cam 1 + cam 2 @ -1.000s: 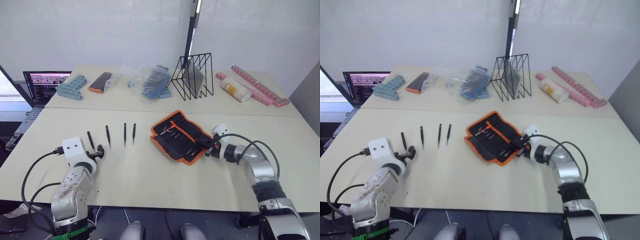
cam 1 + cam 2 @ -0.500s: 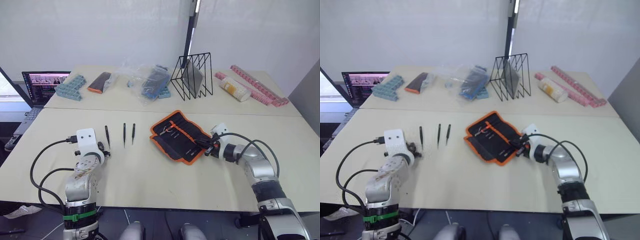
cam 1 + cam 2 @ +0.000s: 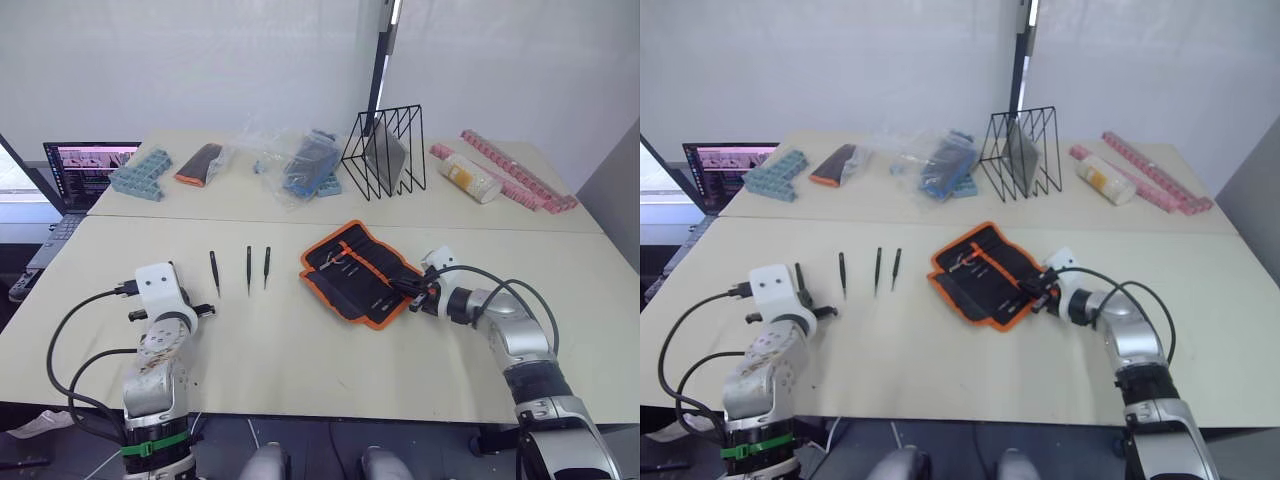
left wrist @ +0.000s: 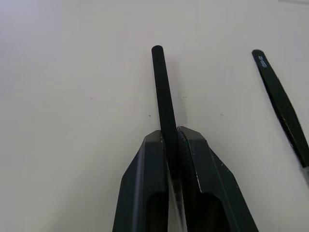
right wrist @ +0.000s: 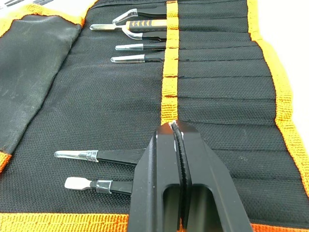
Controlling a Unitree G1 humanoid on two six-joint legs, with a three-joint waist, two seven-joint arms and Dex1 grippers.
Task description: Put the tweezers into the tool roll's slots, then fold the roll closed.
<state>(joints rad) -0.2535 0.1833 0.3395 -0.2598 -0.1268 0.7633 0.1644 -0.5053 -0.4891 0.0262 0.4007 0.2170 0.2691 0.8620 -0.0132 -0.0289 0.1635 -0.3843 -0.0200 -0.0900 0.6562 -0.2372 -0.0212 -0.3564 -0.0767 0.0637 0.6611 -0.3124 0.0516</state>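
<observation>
1. A pale beige table (image 3: 300, 350) carries the near things, with a second table (image 3: 250, 205) butted against its far edge.
2. On the near table lie three loose tweezers (image 3: 248, 269) in a row, side by side, and the open tool roll (image 3: 360, 272) to their right (orange-edged, flat).
3. The far table holds teal blocks (image 3: 143, 173), an orange-tipped dark case (image 3: 200, 164), plastic bags (image 3: 300, 165), a black wire rack (image 3: 388, 152), a white bottle (image 3: 472, 178) and pink strips (image 3: 520, 175).
</observation>
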